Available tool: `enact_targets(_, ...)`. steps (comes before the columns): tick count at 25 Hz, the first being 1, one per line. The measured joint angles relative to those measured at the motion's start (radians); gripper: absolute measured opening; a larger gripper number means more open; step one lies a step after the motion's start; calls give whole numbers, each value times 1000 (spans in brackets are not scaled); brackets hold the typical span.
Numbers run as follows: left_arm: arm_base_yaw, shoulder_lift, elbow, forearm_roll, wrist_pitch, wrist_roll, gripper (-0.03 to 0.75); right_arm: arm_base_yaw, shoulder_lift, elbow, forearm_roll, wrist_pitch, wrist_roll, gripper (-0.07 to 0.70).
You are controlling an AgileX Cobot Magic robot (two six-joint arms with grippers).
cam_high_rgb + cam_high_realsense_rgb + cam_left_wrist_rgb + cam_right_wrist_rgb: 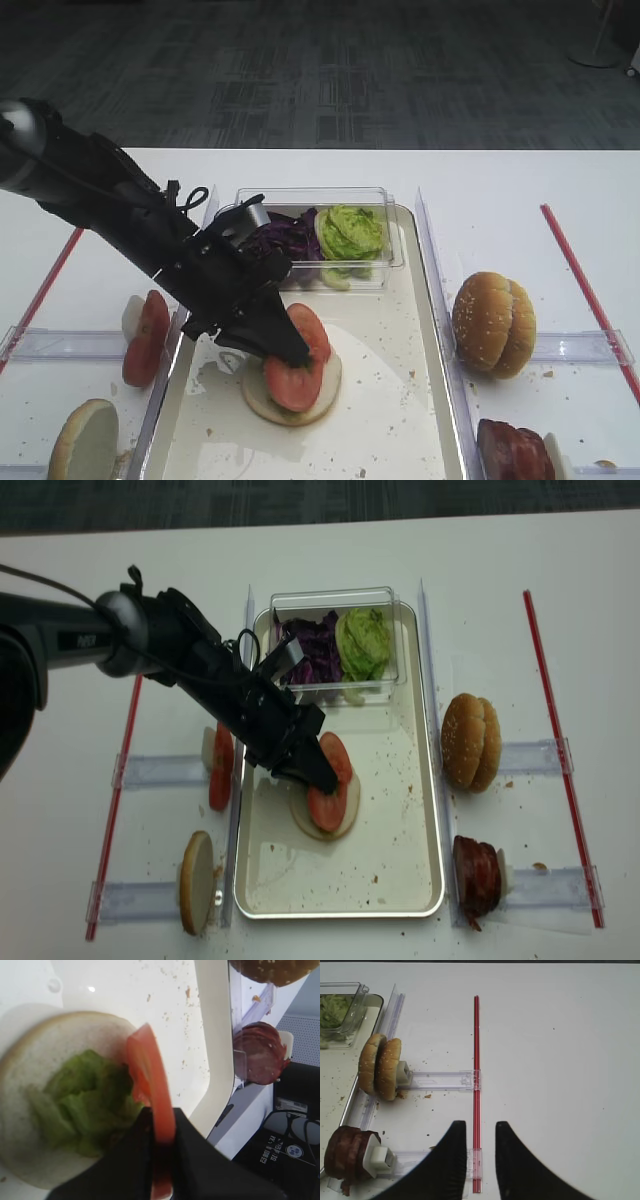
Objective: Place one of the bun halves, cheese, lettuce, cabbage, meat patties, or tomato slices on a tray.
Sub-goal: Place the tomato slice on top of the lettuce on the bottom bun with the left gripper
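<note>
Left gripper (162, 1160): its two black jaws are clamped on one of the tomato slices (150, 1090), which stands nearly on edge between them; in the left wrist view the slice leans over a bun half (30, 1110) that lies cut face up with lettuce (80, 1105) on it
Held slice, from above: in the high view it sits over the bun half (315, 395) in the middle of the tray (400, 420)
Step in hand: I judge that the slice is being laid on the lettuce, so the placing is almost done but the release is not yet made
How to do it well: tilt the slice flat first, lower it until it rests on the lettuce, then part the jaws slowly and lift straight up, so the wet slice does not stick to a finger and slide off the bun
Risk: the slice is held near its rim, so it can turn or tear if the jaws drag sideways
Right gripper (481, 1160): its jaws are drawn together with only a narrow gap, holding nothing, above the bare white table (560, 1060) beside a red strip (476, 1060)
Farther things: spare tomato slices (145, 338) stand left of the tray, bun halves (493, 323) and the meat patties (512, 450) on the right, and the cabbage (290, 238) lies in a clear box (310, 195) at the far end
</note>
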Motion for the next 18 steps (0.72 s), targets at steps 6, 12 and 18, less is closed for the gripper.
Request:
enact_targets(6, 0, 0, 0, 0, 0, -21, 36, 0, 0, 0, 0, 0, 0, 193)
enact_targets(12, 0, 0, 0, 24, 0, -53, 36, 0, 0, 0, 0, 0, 0, 193)
enact_targets(18, 0, 0, 0, 28, 0, -57, 97, 0, 0, 0, 0, 0, 0, 193)
